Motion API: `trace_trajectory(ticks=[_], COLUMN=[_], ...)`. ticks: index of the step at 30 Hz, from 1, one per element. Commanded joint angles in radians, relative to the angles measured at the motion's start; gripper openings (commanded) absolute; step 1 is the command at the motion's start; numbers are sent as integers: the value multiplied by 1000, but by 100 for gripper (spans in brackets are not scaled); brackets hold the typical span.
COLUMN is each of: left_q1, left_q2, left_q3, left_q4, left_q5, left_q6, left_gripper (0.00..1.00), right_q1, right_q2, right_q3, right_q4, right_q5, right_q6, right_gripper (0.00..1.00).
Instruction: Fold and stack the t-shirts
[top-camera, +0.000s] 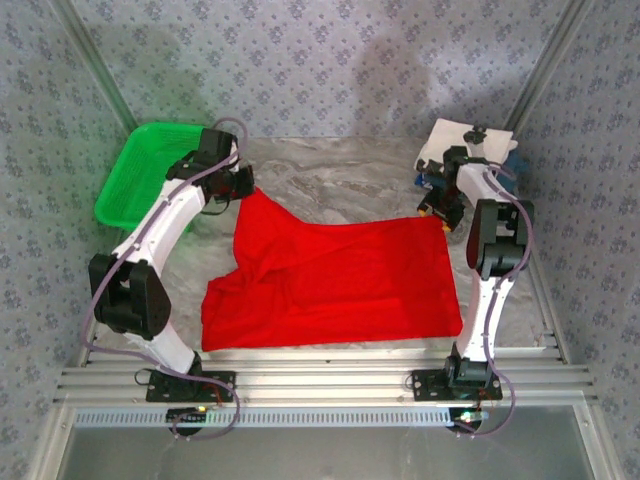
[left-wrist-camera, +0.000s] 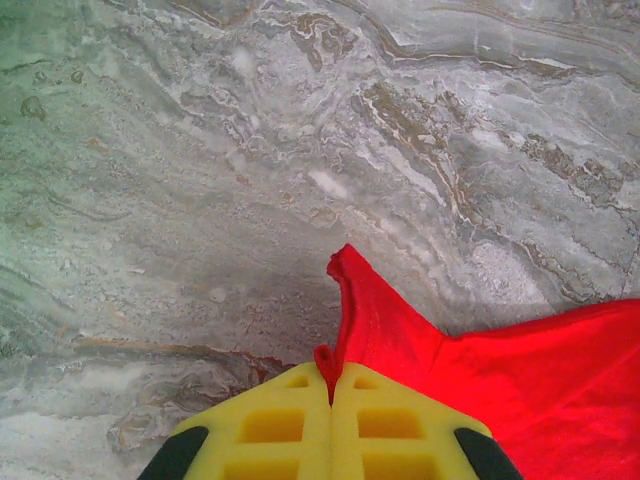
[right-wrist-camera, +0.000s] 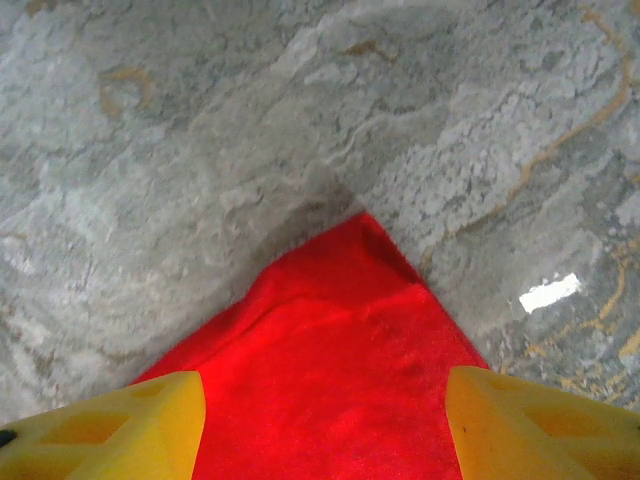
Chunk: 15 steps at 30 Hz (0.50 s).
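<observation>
The red t-shirt (top-camera: 330, 285) lies spread on the marble table, plain side up, with its near-left part rumpled. My left gripper (top-camera: 245, 187) is at the shirt's far-left corner. In the left wrist view this gripper (left-wrist-camera: 332, 378) is shut on a pinch of red cloth (left-wrist-camera: 480, 390), which stands up in a ridge ahead of the yellow fingers. My right gripper (top-camera: 440, 213) hovers over the far-right corner. There it (right-wrist-camera: 325, 410) is open, its yellow fingers (right-wrist-camera: 130, 430) straddling the flat red corner (right-wrist-camera: 350, 300) without gripping it. A folded white tee (top-camera: 462, 140) on a dark blue one (top-camera: 510, 155) sits at the back right.
A green plastic basket (top-camera: 140, 172) stands at the back left, just behind my left arm. Patterned walls close in the table on three sides. Bare marble (top-camera: 340, 175) lies beyond the shirt's far edge.
</observation>
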Motion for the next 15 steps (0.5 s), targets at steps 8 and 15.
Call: trace_trajectory(ticks=[8, 15], left_q1=[-3, -4], left_q2=[-1, 11], left_q3=[17, 45], left_q4=[47, 55], left_q5=[32, 28], left_q6=[41, 57], left_gripper=[0, 0], right_q1=[4, 6], right_q2=[64, 107], right_q3=[76, 116], right_q4=[0, -6], right_q5=[62, 79], right_q6=[99, 109], right_gripper=[65, 62])
